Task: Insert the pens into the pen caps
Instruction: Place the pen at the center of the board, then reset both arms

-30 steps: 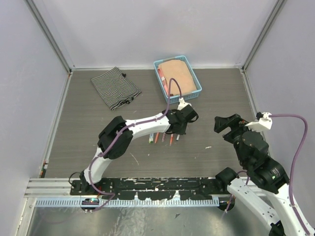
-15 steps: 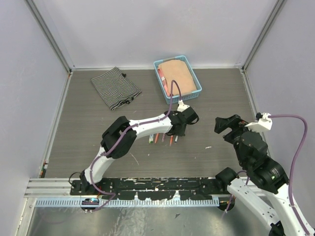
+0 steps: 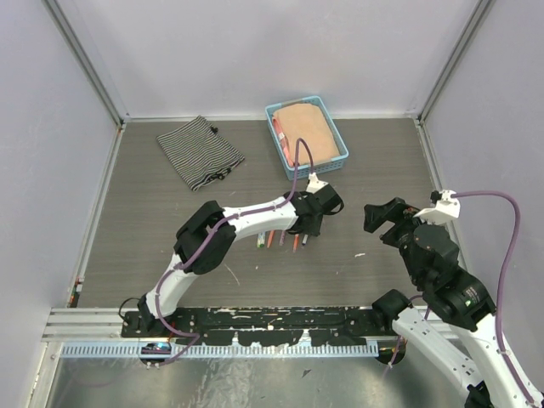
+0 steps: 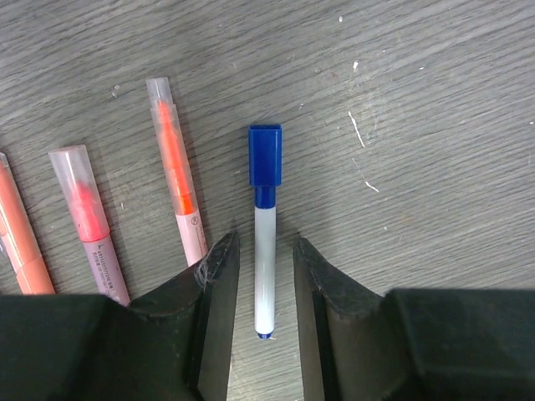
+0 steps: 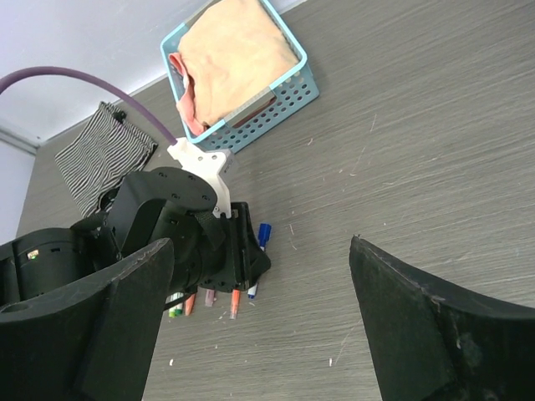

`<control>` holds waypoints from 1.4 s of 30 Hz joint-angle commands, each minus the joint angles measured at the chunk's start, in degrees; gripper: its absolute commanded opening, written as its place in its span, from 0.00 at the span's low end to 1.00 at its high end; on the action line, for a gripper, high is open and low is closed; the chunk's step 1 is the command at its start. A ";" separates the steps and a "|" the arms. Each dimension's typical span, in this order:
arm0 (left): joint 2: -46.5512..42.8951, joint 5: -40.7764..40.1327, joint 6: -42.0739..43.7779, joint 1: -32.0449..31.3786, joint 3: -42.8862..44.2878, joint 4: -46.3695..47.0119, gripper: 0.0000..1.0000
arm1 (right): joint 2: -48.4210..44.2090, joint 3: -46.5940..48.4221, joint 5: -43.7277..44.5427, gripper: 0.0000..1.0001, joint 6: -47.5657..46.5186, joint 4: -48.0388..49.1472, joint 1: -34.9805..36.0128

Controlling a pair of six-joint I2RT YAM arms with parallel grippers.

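White-bodied and blue-capped, the pen (image 4: 265,230) is lying on the table (image 4: 435,125) between the left gripper's (image 4: 261,276) open jaws, touching neither. It is likely handling light, stiff, slippery; mid-barrel is suiting a grip. Three more pens (image 4: 177,167) are lying beside it, capped. The right gripper (image 5: 261,251) is hanging open, empty.

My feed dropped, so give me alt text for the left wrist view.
The left end effector, open, straddles a white pen with a blue cap lying on the grey table, with a gap on each side. Three orange and pink pens lie alongside on its left.
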 commanded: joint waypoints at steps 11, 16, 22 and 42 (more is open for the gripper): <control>-19.50 -3.41 12.51 0.38 -3.89 6.26 0.41 | -3.17 -4.43 -3.85 1.00 -7.05 11.21 -0.08; -31.83 -5.09 12.40 4.06 -15.14 9.05 0.42 | -3.90 -7.31 -4.83 1.00 -7.45 15.25 -0.12; -48.32 -6.95 11.72 11.16 -30.64 8.92 0.43 | 0.11 -7.48 -10.76 1.00 -7.72 16.36 -0.13; -96.45 -22.86 4.64 16.17 -57.03 -7.72 0.98 | -6.51 -18.44 -8.85 1.00 -11.93 23.73 -0.11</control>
